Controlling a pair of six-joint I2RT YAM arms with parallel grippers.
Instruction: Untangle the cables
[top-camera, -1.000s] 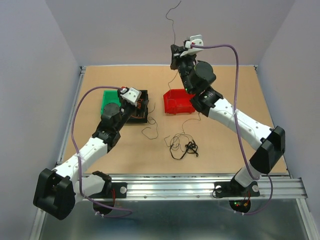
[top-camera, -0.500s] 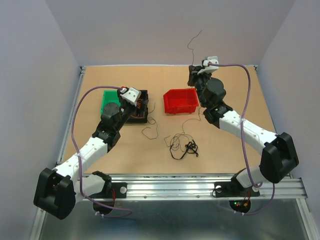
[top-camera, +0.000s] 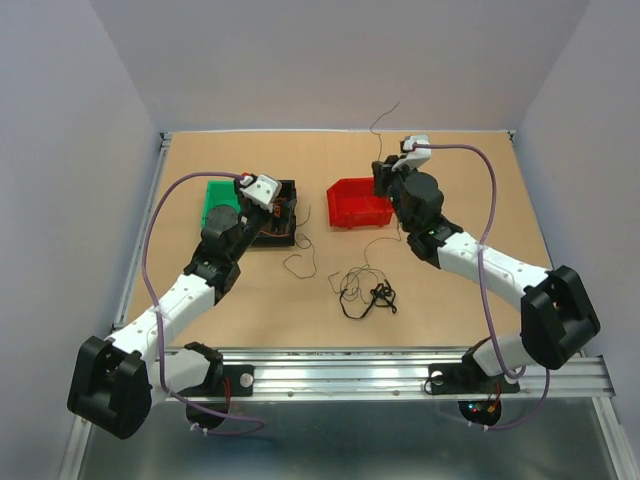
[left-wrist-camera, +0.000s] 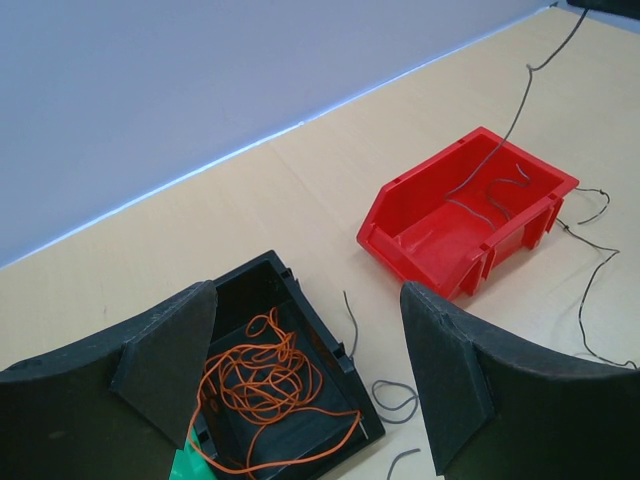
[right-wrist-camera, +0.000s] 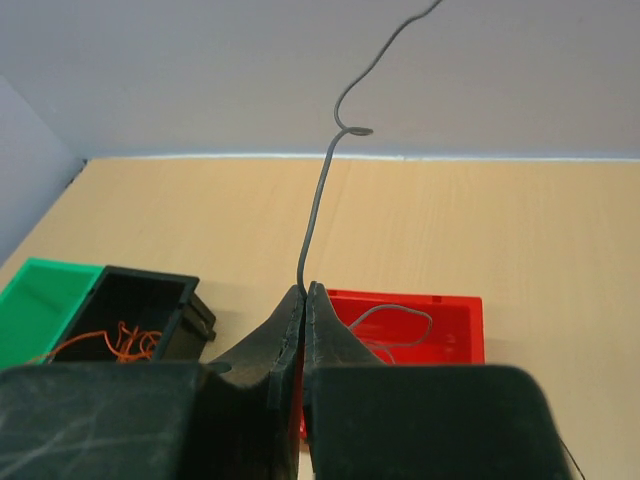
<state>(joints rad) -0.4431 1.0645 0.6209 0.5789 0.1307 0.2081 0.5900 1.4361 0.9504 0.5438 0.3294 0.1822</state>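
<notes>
Pinching a grey wire (right-wrist-camera: 318, 215): right end effector (right-wrist-camera: 303, 292), fingers pressed together on it, held above the red bin (right-wrist-camera: 440, 310). The wire's free end sticks up past the fingers, kinked, with a small hook. The other side drops into the red bin, part of it curled on the bin floor. More thin grey strand trails over that bin's right side onto the tabletop (top-camera: 250, 160).

Left end effector (left-wrist-camera: 305, 300): fingers wide apart, nothing between them, hovering over the black bin (left-wrist-camera: 248, 290). Orange cable (left-wrist-camera: 265, 380) sits loosely coiled inside the black bin. Green bin (top-camera: 215, 195) touches the black bin on its left; the red bin stands apart to the right.

Tangle (top-camera: 366, 290) of dark thin cables lies on the tabletop nearer the arm bases, between the two arms, in front of the red bin. One loose strand (top-camera: 300, 262) lies alone just in front of the black bin, apart from the tangle.
</notes>
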